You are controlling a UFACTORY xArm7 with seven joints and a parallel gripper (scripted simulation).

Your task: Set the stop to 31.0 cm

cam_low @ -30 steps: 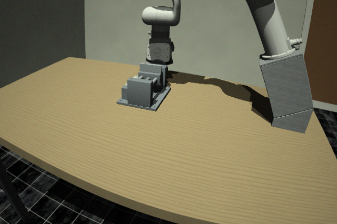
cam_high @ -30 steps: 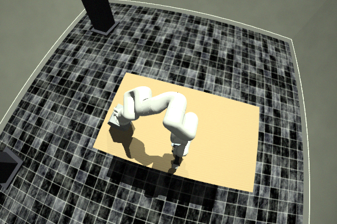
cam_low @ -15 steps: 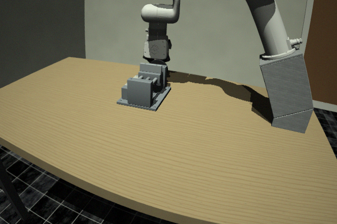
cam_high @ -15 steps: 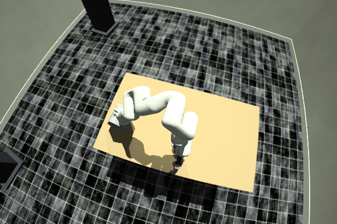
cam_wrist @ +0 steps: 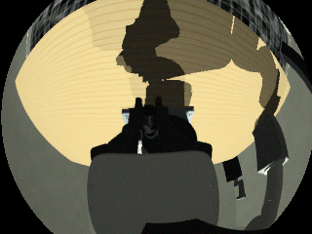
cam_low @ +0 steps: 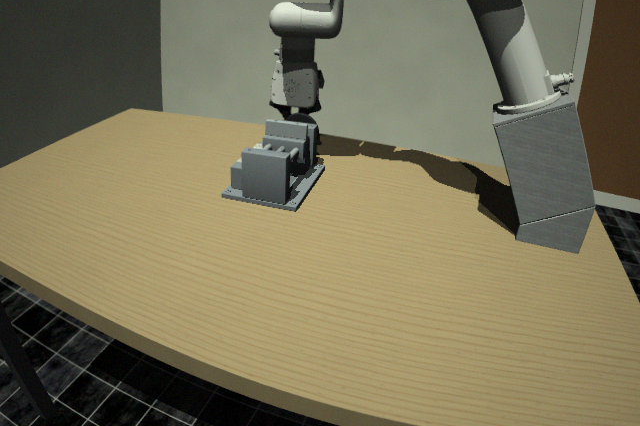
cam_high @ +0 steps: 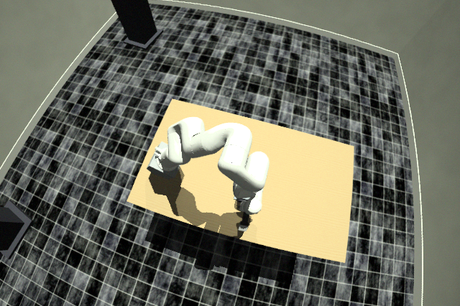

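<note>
A grey stop fixture (cam_low: 266,175) (cam_high: 155,164) stands on the wooden table (cam_low: 155,256) (cam_high: 315,191), with a sliding block on rods and an upright back plate (cam_low: 289,134). The dark handwheel (cam_low: 300,118) sits behind that plate, mostly hidden. My gripper (cam_low: 295,111) (cam_wrist: 148,105) comes straight down onto the wheel and is shut on it. In the wrist view the dark fingers and wheel blend together above the grey gripper housing (cam_wrist: 152,195). In the overhead view the arm hides the gripper and wheel. No scale reading is legible.
The arm's grey base block (cam_low: 542,168) stands on the table at the right. The fixture sits close to the table's lower edge in the overhead view. Black camera pillars (cam_high: 128,6) (cam_high: 8,228) stand on the tiled floor off the table.
</note>
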